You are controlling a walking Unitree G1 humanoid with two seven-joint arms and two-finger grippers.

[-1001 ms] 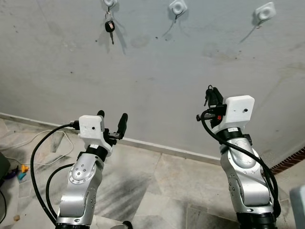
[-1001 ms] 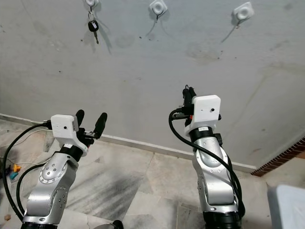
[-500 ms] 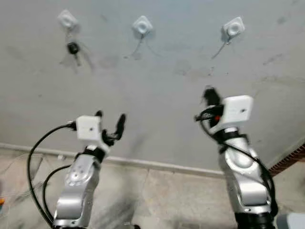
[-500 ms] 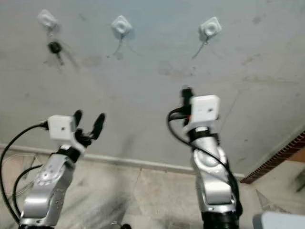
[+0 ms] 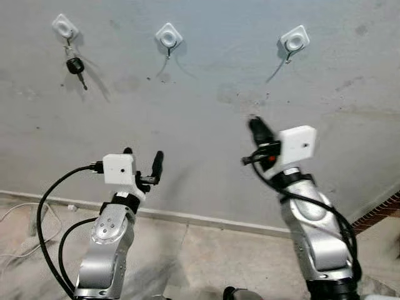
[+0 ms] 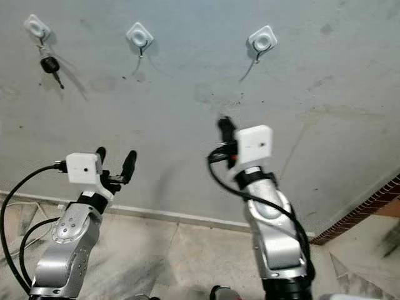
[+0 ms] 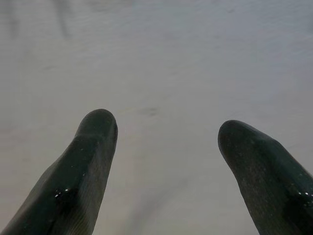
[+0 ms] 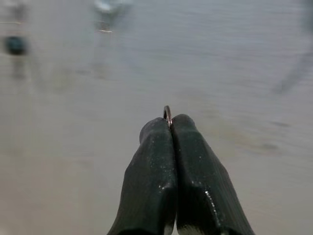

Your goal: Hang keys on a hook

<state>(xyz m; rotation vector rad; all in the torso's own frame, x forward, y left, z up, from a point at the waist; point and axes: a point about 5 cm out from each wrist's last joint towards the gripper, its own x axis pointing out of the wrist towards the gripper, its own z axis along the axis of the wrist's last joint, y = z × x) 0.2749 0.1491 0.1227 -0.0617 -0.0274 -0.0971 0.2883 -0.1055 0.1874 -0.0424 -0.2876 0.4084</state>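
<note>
Grey wall (image 5: 206, 119) carries three white hooks; a black key (image 5: 75, 65) hangs from the leftmost hook (image 5: 64, 27). Right gripper (image 8: 168, 122) is raised below the rightmost hook, fingers pinched on a key ring (image 8: 167, 114). Left gripper (image 7: 164, 129) spread apart.

A thin metal key ring (image 8: 167, 115) pokes out, edge-on, from between the pressed-together black fingers (image 8: 151, 171) at centre frame. Three white hooks (image 5: 169, 35) run across the top; the upper-left one (image 5: 65, 27) already carries a black-headed key (image 5: 75, 66).
</note>
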